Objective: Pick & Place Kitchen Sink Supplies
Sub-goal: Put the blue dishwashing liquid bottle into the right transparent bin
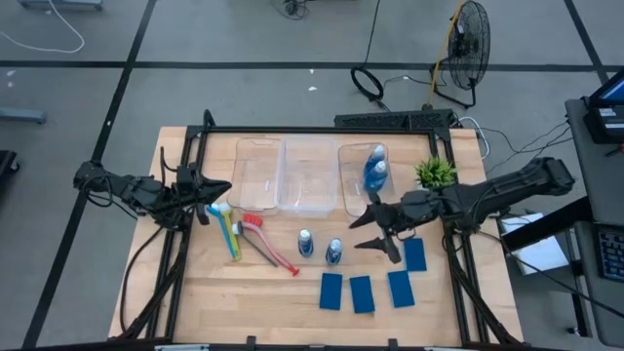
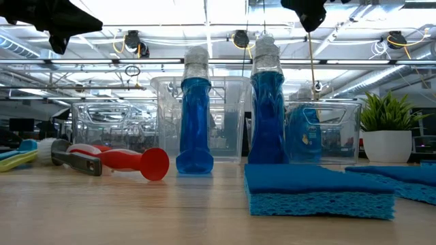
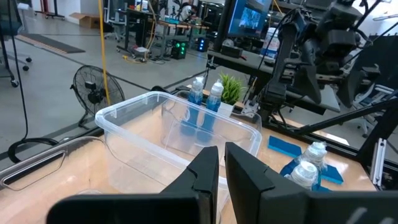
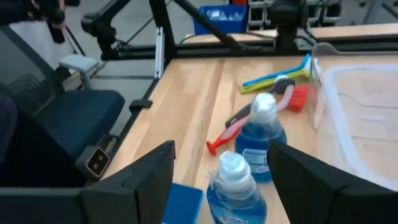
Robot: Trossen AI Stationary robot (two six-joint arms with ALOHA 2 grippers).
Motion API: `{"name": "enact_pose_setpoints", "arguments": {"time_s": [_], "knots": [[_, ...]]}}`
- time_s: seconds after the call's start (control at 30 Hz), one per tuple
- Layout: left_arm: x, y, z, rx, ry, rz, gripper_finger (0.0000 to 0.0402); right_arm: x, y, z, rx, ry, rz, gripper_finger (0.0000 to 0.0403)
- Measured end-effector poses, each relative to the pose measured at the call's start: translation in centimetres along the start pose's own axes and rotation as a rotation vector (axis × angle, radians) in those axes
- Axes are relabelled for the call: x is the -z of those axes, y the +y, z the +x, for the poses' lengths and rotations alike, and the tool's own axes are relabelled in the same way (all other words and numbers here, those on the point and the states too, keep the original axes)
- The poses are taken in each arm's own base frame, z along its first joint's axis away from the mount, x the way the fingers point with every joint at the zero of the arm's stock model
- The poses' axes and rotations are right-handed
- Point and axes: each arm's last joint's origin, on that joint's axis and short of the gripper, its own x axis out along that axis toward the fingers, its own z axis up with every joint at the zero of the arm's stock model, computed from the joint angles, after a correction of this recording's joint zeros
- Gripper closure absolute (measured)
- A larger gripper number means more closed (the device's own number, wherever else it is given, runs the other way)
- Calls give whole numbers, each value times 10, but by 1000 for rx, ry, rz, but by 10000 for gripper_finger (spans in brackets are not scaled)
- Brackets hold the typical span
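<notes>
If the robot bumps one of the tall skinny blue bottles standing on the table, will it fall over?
Probably, yes. The tall narrow bottle of blue liquid stands upright on a small base, so a nudge near its top would likely tip it. It looks nearly full, so it may feel heavy for its size. Its smooth clear plastic could be slippery in the jaws.
</notes>
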Motion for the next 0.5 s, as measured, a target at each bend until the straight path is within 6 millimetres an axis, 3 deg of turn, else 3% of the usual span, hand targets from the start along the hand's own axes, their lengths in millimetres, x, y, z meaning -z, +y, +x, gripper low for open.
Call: {"name": "enact_pose_setpoints", "arguments": {"time_s": [0.23,0.5], "knots": [[0,0,0,0,0,0,369,-7,0,13,10,65,-58,153],[0,0,0,0,0,-4,369,-23,0,24,38,295,-141,145]]}}
